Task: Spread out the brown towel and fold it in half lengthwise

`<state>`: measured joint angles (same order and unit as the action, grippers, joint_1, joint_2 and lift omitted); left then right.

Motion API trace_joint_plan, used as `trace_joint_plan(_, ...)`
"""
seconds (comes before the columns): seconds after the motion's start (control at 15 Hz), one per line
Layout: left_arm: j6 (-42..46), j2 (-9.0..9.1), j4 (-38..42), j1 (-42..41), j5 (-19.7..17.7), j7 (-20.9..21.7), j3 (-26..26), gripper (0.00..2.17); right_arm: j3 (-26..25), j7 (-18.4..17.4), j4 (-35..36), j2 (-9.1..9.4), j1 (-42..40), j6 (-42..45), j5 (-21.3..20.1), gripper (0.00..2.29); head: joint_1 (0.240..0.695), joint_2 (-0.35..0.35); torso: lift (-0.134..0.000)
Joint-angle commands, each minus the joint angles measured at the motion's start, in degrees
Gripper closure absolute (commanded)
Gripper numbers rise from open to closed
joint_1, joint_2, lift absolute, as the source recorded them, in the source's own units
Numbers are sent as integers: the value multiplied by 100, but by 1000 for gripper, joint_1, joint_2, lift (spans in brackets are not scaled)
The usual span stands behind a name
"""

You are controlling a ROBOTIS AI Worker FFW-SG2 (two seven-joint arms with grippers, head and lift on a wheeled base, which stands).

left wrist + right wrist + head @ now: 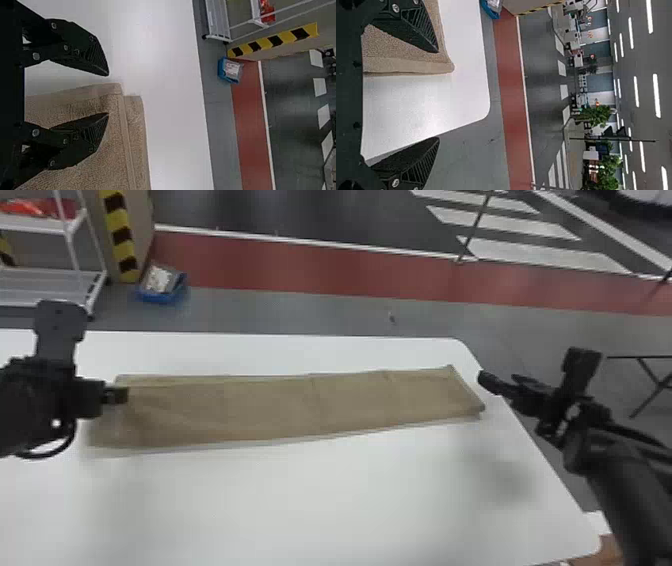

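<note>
In the head view, the towel (300, 405) lay in a long strip across the bench (350, 490), seemingly doubled already, its far edge slightly uneven. It looked light and limp, a cloth likely to sag midway if you lifted only its ends.

In the left wrist view, your left hand (107, 95) stood spread at the far corner, where stepped layers suggested pinching both together to straighten them.

In the right wrist view, your right hand (438, 95) was spread wide around the other far corner, whose rough terry promised little slip.

White table (320, 500) | blue bin (161, 296) on grey floor (280, 312) | white shelf rack (70, 227) at left
</note>
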<state>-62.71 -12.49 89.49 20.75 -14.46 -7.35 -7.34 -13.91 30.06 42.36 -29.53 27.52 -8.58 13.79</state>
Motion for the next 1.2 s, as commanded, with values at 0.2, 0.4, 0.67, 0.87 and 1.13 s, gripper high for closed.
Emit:
trace_joint_plan(0.2, -71, 1, -63, 43, -259, 76, 84, 1001, 38, 0, 0, -1, 43, 70, -25, 110, 695, -255, -128)
trace_joint_plan(0.4, -281, 10, -54, 70, -295, 147, 93, 994, 38, 0, -18, 8, 51, 88, -25, 110, 695, -258, -128)
trace_joint_plan(0.67, -229, 45, -63, 114, -277, 120, 58, 643, 46, 0, -18, 8, 51, 105, -25, 110, 695, -263, -128)
trace_joint_plan(0.87, -53, 54, -177, 166, -154, 59, 14, 566, 38, 0, -26, -1, 43, 123, -25, 110, 695, -264, -128)
trace_joint_plan(1.13, -53, 45, -406, 237, -119, 120, -13, 596, 38, 0, -26, -1, 25, 141, -25, 113, 695, -259, -128)
